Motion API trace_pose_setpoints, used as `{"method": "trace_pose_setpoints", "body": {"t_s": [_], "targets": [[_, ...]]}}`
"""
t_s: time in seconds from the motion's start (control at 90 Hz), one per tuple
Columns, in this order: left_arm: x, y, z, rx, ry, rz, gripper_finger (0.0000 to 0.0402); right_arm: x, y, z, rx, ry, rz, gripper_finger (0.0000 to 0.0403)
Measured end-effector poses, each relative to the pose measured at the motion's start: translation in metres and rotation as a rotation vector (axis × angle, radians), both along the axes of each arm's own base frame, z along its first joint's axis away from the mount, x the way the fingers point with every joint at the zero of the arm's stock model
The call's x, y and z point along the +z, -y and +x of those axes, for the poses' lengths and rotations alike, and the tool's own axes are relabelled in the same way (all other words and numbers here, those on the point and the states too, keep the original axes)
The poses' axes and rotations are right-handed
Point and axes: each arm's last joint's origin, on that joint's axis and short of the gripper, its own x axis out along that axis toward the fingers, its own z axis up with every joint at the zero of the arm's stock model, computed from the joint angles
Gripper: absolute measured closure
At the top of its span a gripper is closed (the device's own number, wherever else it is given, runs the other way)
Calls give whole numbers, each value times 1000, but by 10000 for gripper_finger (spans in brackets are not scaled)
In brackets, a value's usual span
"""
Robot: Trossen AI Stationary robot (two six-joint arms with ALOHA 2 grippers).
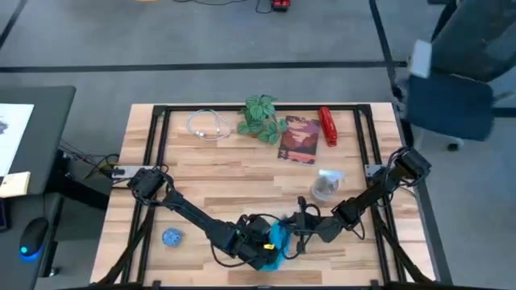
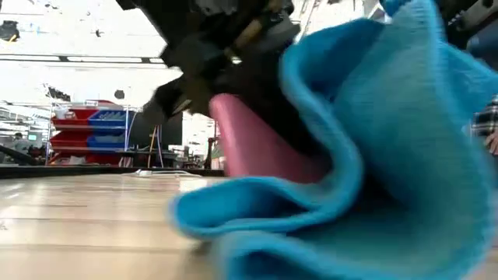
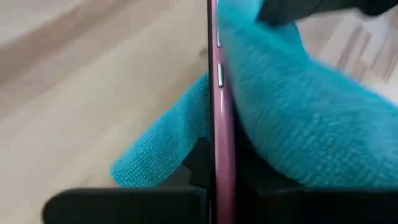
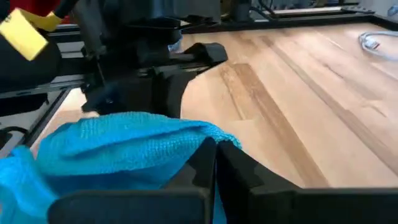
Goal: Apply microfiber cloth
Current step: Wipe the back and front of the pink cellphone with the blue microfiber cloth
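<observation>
Near the bottom centre of the high view, both arms are meeting over the microfiber cloth [image 1: 278,242], which is lying bunched on the wooden desk [image 1: 210,173]. The left claw [image 1: 260,246] is gripping a thin pink-edged phone [image 3: 221,124] on its edge, its fingers closed narrowly on it, and the cloth is draping against the phone's side. In the low view, the cloth [image 2: 366,171] is filling the right half of the frame, folding around the pink phone [image 2: 253,144]. The right claw [image 1: 300,234] is pinching the cloth, with blue fabric [image 4: 118,155] sitting between its nearly closed fingers. Toward the top of the high view, a white cable [image 1: 208,125], a green plant [image 1: 262,117], a book [image 1: 299,138] and a red object [image 1: 328,126] are lying, a clear cup [image 1: 326,185] is standing at centre right, and a small blue ball [image 1: 171,237] is resting at lower left.
</observation>
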Motion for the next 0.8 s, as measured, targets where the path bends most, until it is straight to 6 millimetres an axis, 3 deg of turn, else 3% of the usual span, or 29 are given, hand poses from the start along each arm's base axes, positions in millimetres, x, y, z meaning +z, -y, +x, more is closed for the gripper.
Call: {"method": "trace_pose_setpoints", "body": {"t_s": [0.356, 0.8], "targets": [[2, -6, 5, 24, 32, 44, 397, -8, -6, -13, -75, -74, -212, 403], [7, -4, 10, 15, 110, 86, 397, -24, -19, -19, 7, -125, -393, 403]]}}
